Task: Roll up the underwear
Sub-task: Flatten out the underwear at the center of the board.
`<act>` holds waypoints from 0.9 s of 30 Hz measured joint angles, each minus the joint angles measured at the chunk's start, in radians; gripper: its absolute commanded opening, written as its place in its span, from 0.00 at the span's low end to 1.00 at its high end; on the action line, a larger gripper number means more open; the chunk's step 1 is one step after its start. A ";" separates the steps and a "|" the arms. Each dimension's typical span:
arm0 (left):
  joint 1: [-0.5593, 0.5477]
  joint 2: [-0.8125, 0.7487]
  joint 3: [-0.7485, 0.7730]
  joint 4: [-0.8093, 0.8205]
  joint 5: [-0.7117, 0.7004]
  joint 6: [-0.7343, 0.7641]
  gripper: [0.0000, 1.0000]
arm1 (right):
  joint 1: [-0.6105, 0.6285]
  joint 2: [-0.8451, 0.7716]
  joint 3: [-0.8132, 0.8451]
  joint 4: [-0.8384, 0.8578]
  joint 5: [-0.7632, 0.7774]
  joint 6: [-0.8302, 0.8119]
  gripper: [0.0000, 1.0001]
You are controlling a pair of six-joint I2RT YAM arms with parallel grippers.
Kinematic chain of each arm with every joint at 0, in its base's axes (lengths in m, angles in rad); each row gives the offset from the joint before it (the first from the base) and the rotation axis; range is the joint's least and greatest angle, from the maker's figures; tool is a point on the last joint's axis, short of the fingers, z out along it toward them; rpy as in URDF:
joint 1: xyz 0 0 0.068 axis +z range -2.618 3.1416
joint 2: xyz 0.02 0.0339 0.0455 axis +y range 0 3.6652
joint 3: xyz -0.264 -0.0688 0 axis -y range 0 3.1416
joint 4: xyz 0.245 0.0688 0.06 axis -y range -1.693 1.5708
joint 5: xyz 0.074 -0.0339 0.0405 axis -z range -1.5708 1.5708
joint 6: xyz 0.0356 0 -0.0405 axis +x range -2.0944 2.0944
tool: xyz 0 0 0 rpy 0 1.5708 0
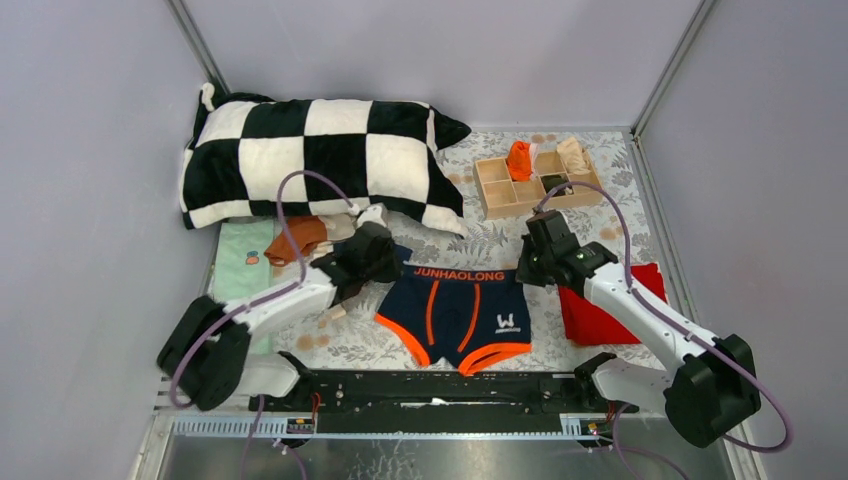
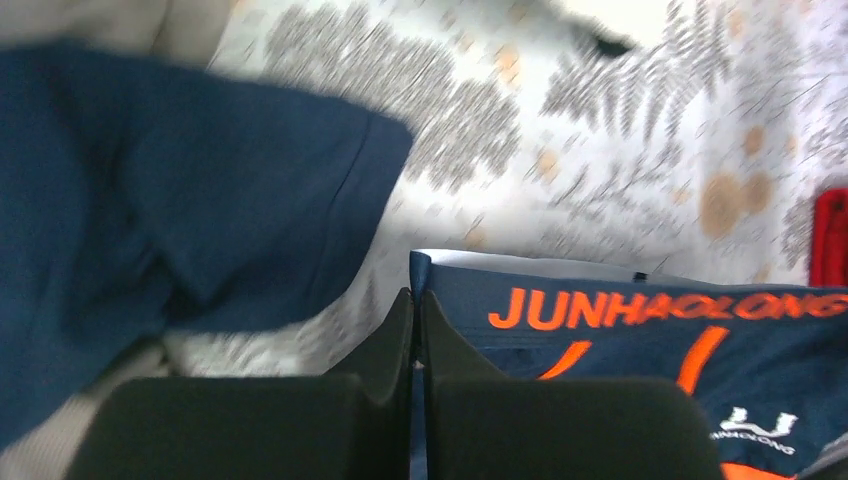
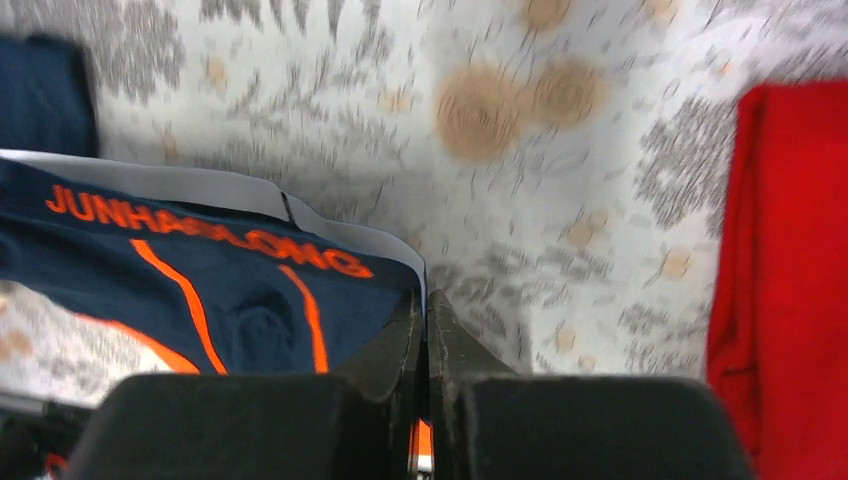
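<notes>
The navy underwear (image 1: 455, 310) lies spread flat on the surface (image 1: 480, 235), orange trim and the lettered waistband up, stretched between our two tools. The left tool (image 1: 393, 263) is clenched at the waistband's left corner. In its wrist view a sliver of blue cloth shows in the slit between the closed fingers (image 2: 385, 340), so we read it as gripping the fabric. The right tool (image 1: 523, 273) is clenched at the opposite corner, with a bit of the waistband caught between its fingers (image 3: 390, 345).

Just behind the left tool sits a rust-brown underwear (image 1: 297, 238) in a small heap with a beige cloth (image 1: 345, 222). Beside its fingers a dark blue cloth (image 2: 150, 200) lies crumpled, and to its outer side there is a pale green cloth (image 1: 235, 265).

Beyond the right tool stands a wooden divided box (image 1: 497, 192). One back compartment holds an orange roll (image 1: 518, 160), the far right one a beige roll (image 1: 573, 155), and a middle one something dark (image 1: 552, 182); the compartments nearest the left tool look bare. A red cloth (image 1: 610, 300) lies just outside the right tool, and a checked pillow (image 1: 320, 155) lies far behind the left tool.
</notes>
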 measured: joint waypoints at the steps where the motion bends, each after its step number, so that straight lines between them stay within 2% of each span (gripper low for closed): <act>1: 0.000 0.039 0.024 0.028 -0.001 0.006 0.00 | -0.017 0.010 0.000 0.026 0.011 -0.008 0.01; 4: 0.000 0.154 0.099 0.129 0.002 0.033 0.01 | -0.056 0.048 0.000 0.090 0.028 -0.037 0.03; 6: 0.000 0.206 0.125 0.179 0.004 0.053 0.11 | -0.076 0.084 -0.004 0.127 0.042 -0.053 0.06; 7: 0.000 0.234 0.138 0.202 0.004 0.066 0.17 | -0.083 0.100 -0.010 0.143 0.047 -0.060 0.12; 8: 0.000 0.257 0.148 0.217 0.004 0.077 0.26 | -0.088 0.110 -0.017 0.153 0.050 -0.063 0.22; 10: 0.000 0.294 0.165 0.231 0.002 0.100 0.56 | -0.097 0.122 -0.033 0.163 0.063 -0.073 0.42; 11: 0.000 0.307 0.174 0.232 0.001 0.111 0.68 | -0.098 0.123 -0.038 0.166 0.068 -0.071 0.48; 12: 0.000 0.318 0.183 0.235 -0.002 0.116 0.76 | -0.101 0.123 -0.041 0.167 0.074 -0.077 0.51; 14: 0.000 0.320 0.193 0.234 -0.013 0.133 0.84 | -0.103 0.121 -0.042 0.167 0.088 -0.084 0.55; 18: 0.003 0.291 0.207 0.227 -0.053 0.141 0.86 | -0.104 0.089 -0.042 0.165 0.118 -0.089 0.58; 22: 0.012 0.187 0.198 0.187 -0.089 0.138 0.85 | -0.104 0.035 -0.026 0.147 0.128 -0.093 0.56; 27: 0.022 -0.004 0.073 0.187 -0.093 0.105 0.80 | -0.101 0.012 0.039 0.134 0.117 -0.087 0.56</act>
